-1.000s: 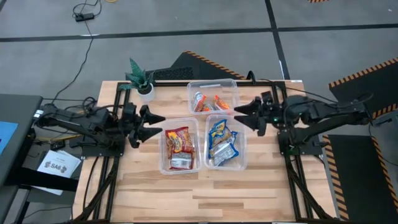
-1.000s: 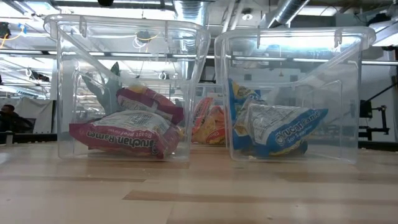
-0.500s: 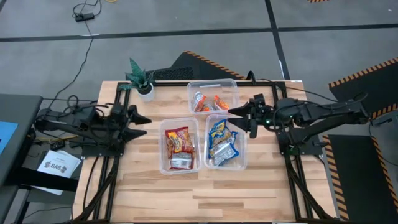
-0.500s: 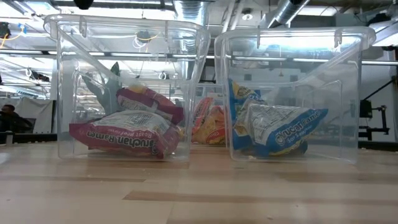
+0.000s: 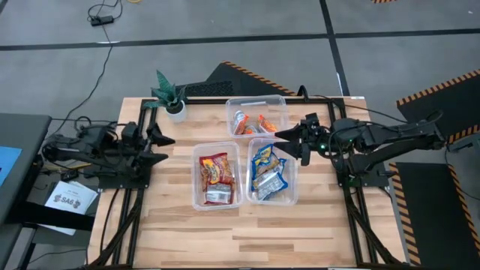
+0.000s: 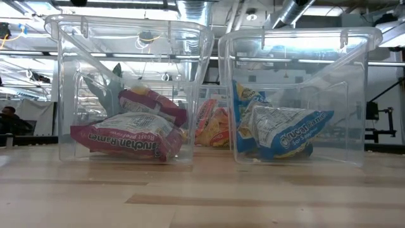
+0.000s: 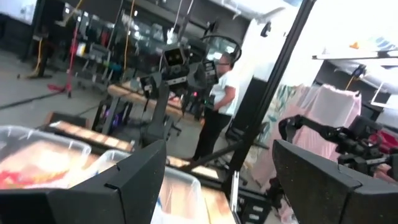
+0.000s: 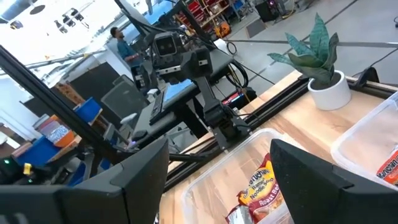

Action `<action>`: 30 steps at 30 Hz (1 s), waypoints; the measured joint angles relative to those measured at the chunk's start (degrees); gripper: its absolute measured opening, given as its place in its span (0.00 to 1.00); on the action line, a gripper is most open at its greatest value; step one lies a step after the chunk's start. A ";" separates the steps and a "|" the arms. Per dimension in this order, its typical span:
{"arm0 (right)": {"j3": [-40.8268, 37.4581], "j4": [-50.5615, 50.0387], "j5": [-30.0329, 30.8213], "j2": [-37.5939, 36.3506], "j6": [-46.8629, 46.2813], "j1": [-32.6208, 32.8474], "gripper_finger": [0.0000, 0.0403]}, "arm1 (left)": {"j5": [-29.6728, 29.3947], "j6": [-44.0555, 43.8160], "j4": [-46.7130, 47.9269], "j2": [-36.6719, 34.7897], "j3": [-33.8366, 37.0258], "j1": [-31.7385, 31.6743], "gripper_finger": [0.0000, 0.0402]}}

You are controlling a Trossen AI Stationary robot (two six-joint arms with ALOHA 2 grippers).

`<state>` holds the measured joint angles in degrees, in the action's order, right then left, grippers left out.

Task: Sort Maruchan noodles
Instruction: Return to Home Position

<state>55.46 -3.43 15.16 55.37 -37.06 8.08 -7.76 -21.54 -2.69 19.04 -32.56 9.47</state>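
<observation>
Noodle packets lie in three clear bins. Red packets (image 5: 215, 174) (image 6: 126, 136) fill the near-left bin (image 5: 196, 180). Blue-and-white packets (image 5: 268, 171) (image 6: 281, 130) sit in the near-right bin (image 5: 292, 176). Orange packets (image 5: 251, 124) (image 6: 212, 123) are in the far bin (image 5: 257, 103). My left gripper (image 5: 169, 148) (image 7: 217, 180) is open and empty, hovering over the table's left edge, away from the bins. My right gripper (image 5: 282, 144) (image 8: 217, 180) is open and empty, above the far-right corner of the blue packets' bin.
A small potted plant (image 5: 171, 96) (image 8: 317, 56) stands at the table's far-left corner. Bare wood (image 5: 247, 232) stretches along the near side of the table in front of the bins. A person shows in the room beyond, in the left wrist view.
My left gripper has drawn back from beside the red packets' bin toward the table's left edge, staying open. My right gripper has edged slightly toward the bins, then held still. The packets and bins have not moved.
</observation>
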 joint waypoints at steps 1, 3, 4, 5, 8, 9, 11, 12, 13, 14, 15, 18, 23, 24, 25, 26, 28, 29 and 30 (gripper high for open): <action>0.00 -0.02 0.00 0.01 -0.03 0.01 0.75 | 0.01 0.27 -2.47 -0.11 1.34 0.00 0.70; 0.00 -0.11 -0.01 0.00 -0.03 0.02 0.75 | 0.19 0.45 -5.52 -0.77 3.57 0.00 0.70; 0.00 -0.15 -0.01 0.02 -0.03 0.02 0.75 | 0.25 0.15 -5.48 -1.27 4.25 0.00 0.70; 0.00 -0.17 -0.02 0.02 -0.02 0.02 0.75 | 0.27 -0.28 -5.38 -1.80 4.86 0.00 0.70; 0.00 -0.19 -0.04 0.02 -0.02 0.02 0.75 | 0.30 -1.06 -4.04 -4.03 5.66 0.00 0.70; 0.00 -0.24 -0.04 0.02 -0.02 0.02 0.75 | 0.16 -1.03 -2.97 -4.91 5.66 0.00 0.70; 0.00 -0.65 -0.09 0.01 -0.02 0.02 0.75 | -0.56 -0.65 -1.29 -6.68 5.66 0.00 0.70; 0.00 -0.74 -0.12 0.02 -0.02 0.02 0.75 | -0.98 -0.57 -0.16 -7.72 5.66 0.00 0.70; 0.00 -0.81 -0.13 0.02 -0.02 0.02 0.75 | -1.46 -0.57 1.10 -8.83 5.66 0.00 0.70; 0.00 -0.82 -0.13 0.02 -0.02 0.02 0.75 | -1.94 -0.57 2.26 -9.78 5.66 0.00 0.70; 0.00 -0.82 -0.15 0.02 -0.02 0.02 0.75 | -2.51 -0.54 3.44 -10.79 5.66 0.00 0.70; 0.00 -0.85 -0.20 0.02 -0.03 0.02 0.75 | -3.72 -0.54 5.91 -13.77 5.69 0.00 0.70; 0.00 -0.83 -0.20 0.02 -0.05 0.02 0.75 | -2.57 -1.06 4.36 -17.30 8.14 0.00 0.70; 0.00 -0.85 -0.20 0.02 -0.03 0.02 0.75 | -2.11 -1.84 3.64 -17.83 9.29 0.00 0.70; 0.00 -0.85 -0.20 0.02 -0.03 0.02 0.75 | -1.58 -2.87 2.30 -18.35 10.96 0.00 0.70; 0.00 -0.85 -0.20 0.02 -0.02 0.02 0.75 | -1.03 -3.78 0.80 -18.76 12.71 0.00 0.69; 0.00 -0.85 -0.20 0.02 -0.04 0.02 0.75 | 0.18 -4.97 -3.35 -18.84 15.98 0.00 0.67; 0.00 -0.85 -0.20 0.02 -0.02 0.02 0.75 | 0.31 -5.02 -5.50 -18.82 17.17 0.02 0.65; 0.00 -0.85 -0.20 0.02 -0.03 0.02 0.75 | 0.33 -4.44 -7.19 -18.78 17.91 0.02 0.63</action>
<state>55.46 -4.27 14.96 55.40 -37.09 8.10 -7.43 -25.98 -9.89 0.26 -14.65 9.50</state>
